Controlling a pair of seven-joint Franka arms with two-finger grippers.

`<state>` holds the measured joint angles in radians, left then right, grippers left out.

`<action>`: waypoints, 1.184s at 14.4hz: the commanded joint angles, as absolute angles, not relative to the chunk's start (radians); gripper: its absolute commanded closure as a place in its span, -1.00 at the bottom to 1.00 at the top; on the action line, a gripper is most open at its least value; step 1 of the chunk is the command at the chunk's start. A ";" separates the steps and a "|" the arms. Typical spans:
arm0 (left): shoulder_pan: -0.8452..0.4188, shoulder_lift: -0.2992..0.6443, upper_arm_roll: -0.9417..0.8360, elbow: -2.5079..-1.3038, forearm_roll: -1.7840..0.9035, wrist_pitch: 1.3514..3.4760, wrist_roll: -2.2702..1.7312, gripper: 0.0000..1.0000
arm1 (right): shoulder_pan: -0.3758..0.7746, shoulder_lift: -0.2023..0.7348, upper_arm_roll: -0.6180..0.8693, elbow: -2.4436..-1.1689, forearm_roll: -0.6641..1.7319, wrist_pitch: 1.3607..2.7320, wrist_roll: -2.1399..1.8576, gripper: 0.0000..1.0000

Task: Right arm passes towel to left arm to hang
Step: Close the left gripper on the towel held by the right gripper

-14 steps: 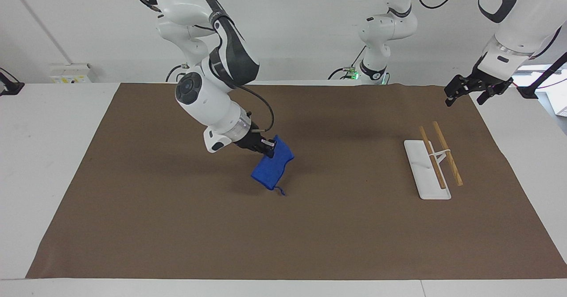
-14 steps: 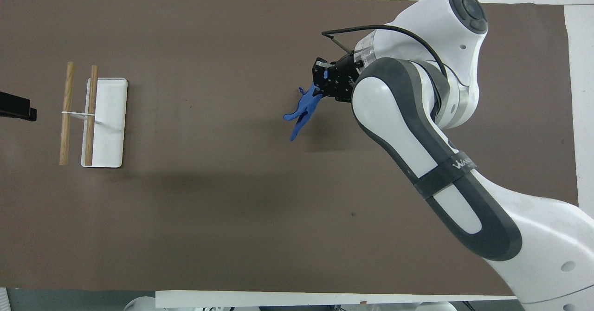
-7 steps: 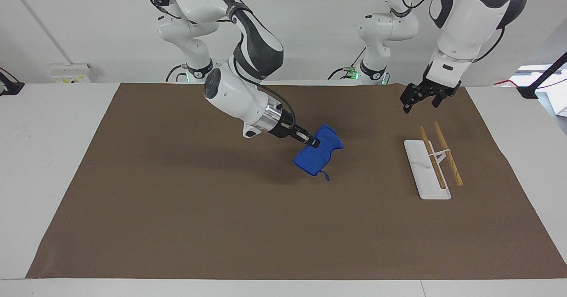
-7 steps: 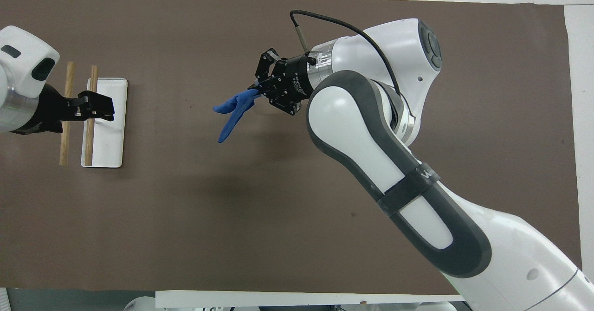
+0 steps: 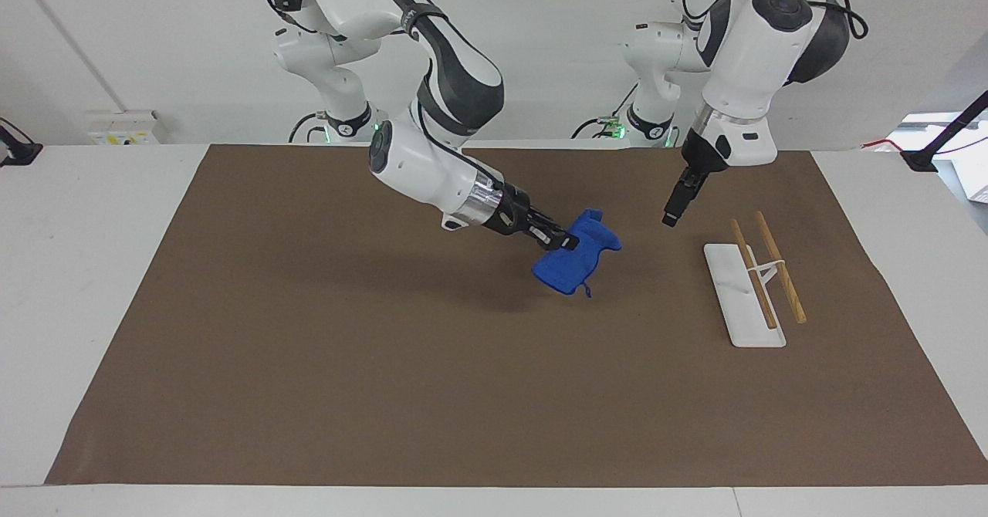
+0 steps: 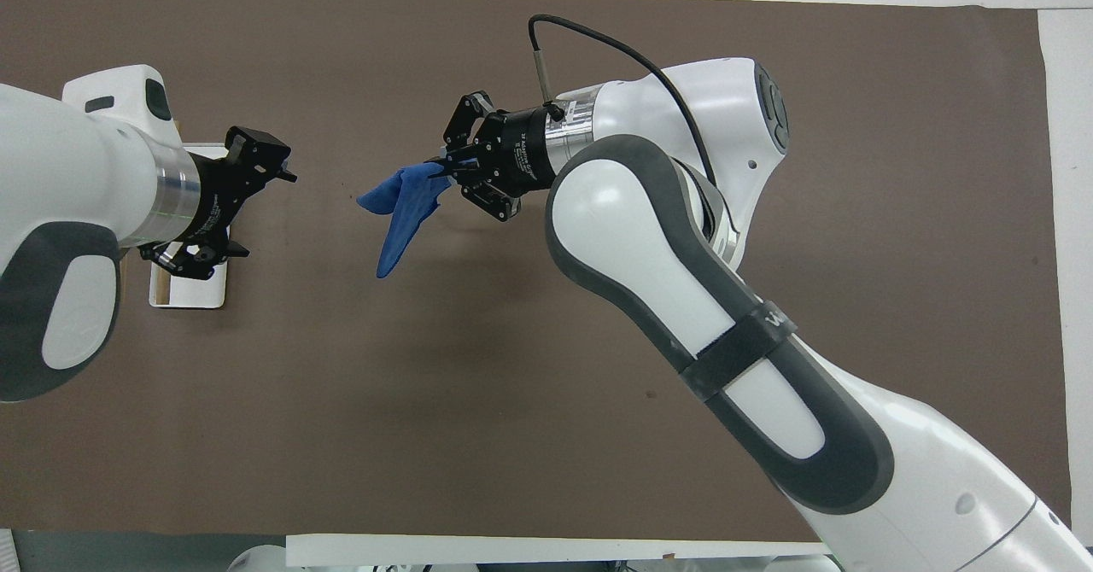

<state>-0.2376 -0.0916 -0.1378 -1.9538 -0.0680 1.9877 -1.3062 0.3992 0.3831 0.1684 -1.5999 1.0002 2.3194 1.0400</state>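
Two grippers facing off: our right gripper (image 5: 567, 242) pinches towel (image 5: 577, 262) by one edge, dangling over mat so left gripper (image 6: 260, 205), jaws wide near rack (image 5: 741, 301), can grab it.

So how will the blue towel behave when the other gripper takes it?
Probably floppy: the towel droops and folds below the right gripper, pinched at one edge. Likely light, since that small pinch carries it. It may swing or bunch as the open left gripper closes in.
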 commanded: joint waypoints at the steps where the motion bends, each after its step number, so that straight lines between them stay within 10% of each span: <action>1: -0.279 -0.055 -0.126 -1.959 -0.092 2.087 -1.487 -1.00 | 0.439 0.382 0.169 -1.609 1.020 2.368 1.066 1.00; 10: -0.331 0.000 -0.124 -1.974 -0.095 2.160 -1.536 -0.77 | 0.454 0.382 0.169 -1.623 1.019 2.411 1.066 1.00; 12: -0.331 0.006 -0.126 -1.974 -0.095 2.160 -1.537 -0.33 | 0.454 0.382 0.169 -1.623 1.019 2.411 1.065 1.00; 14: -0.331 0.006 -0.124 -1.973 -0.095 2.160 -1.537 0.77 | 0.453 0.382 0.169 -1.623 1.019 2.411 1.065 0.99; 17: -0.331 0.009 -0.124 -1.971 -0.095 2.167 -1.531 1.00 | 0.454 0.382 0.169 -1.623 1.019 2.411 1.066 0.99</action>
